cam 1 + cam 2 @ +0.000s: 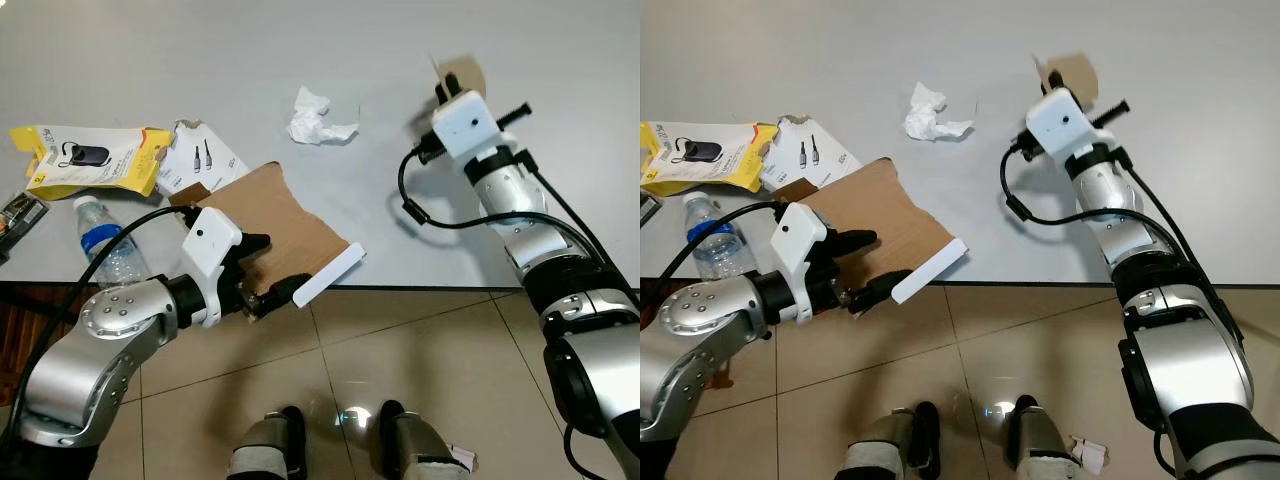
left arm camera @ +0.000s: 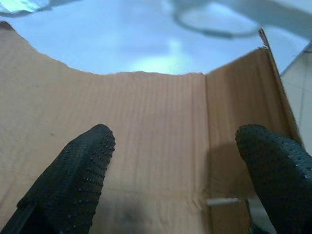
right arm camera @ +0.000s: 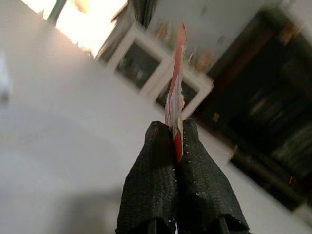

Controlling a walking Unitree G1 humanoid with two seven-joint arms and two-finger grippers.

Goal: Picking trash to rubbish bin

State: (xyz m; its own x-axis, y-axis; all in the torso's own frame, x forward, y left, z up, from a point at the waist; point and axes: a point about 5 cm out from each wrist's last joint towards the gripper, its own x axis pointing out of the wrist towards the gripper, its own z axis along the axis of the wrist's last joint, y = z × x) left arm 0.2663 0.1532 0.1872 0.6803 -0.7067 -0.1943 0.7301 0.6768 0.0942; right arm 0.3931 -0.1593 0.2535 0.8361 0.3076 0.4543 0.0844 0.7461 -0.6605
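Left gripper (image 1: pixel 262 268): silver arm bent at the elbow, wrist at the counter's near edge, jaws spread apart. Right gripper (image 3: pixel 174 146): silver arm extended over the counter toward its far side, jaws pressed together on a thin card scrap (image 3: pixel 176 105).

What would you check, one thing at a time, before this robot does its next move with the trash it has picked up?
1. Right gripper shut on the small card scrap: ok, pinched between both fingers.
2. Left gripper at the brown cardboard sheet: cannot tell if gripped; its fingers are spread over it.
3. Cardboard sheet supported: not ok, part overhangs the table edge.
4. Trash left on the table: not ok, the crumpled tissue, yellow package and water bottle remain.
5. Rubbish bin located: cannot tell.
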